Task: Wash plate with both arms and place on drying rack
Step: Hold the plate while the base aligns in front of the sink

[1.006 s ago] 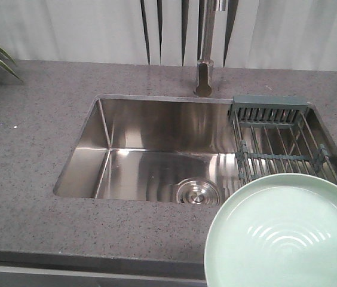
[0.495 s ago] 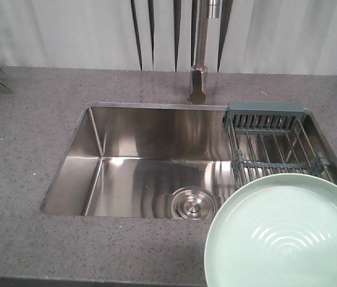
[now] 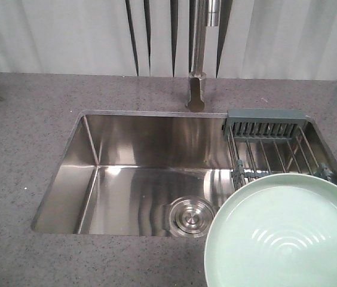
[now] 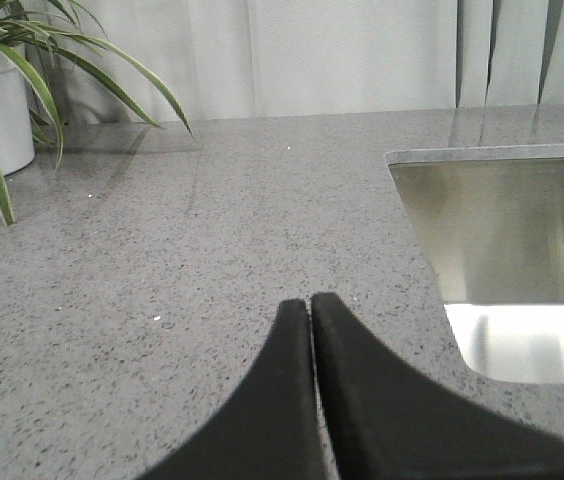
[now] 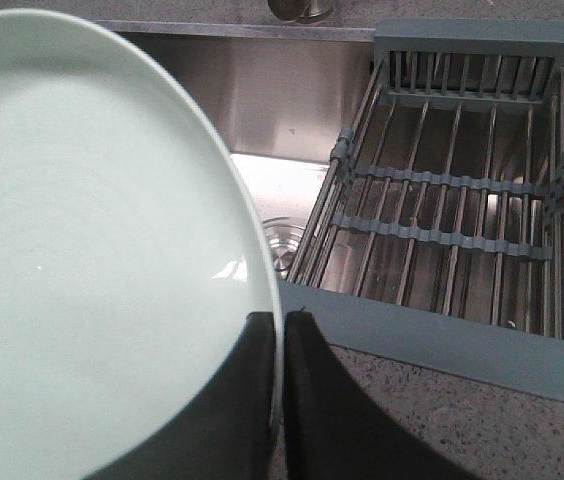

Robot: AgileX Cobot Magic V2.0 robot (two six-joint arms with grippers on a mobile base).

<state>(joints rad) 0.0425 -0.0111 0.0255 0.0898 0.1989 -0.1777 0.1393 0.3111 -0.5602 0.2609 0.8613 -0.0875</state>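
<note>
The pale mint-green plate [image 3: 285,236] fills the lower right of the front view, held up in front of the sink [image 3: 73,179]. In the right wrist view my right gripper [image 5: 280,318] is shut on the rim of the plate [image 5: 92,250], one finger on each face. The drying rack [image 5: 452,200] of steel wires with grey-green bars lies across the right end of the sink, just beyond the plate; the front view shows the drying rack [image 3: 267,134] behind the plate. My left gripper [image 4: 310,302] is shut on nothing, low over the counter left of the sink.
A steel faucet [image 3: 198,66] rises behind the sink, and a round drain [image 3: 187,216] sits in the basin floor. A potted plant [image 4: 2,90] stands on the grey speckled counter [image 4: 162,250] at the far left. Pale curtains hang behind.
The front view has shifted: sink, faucet and rack sit lower and nearer, and more of the counter's front has dropped out of frame. The plate keeps its place in the view.
</note>
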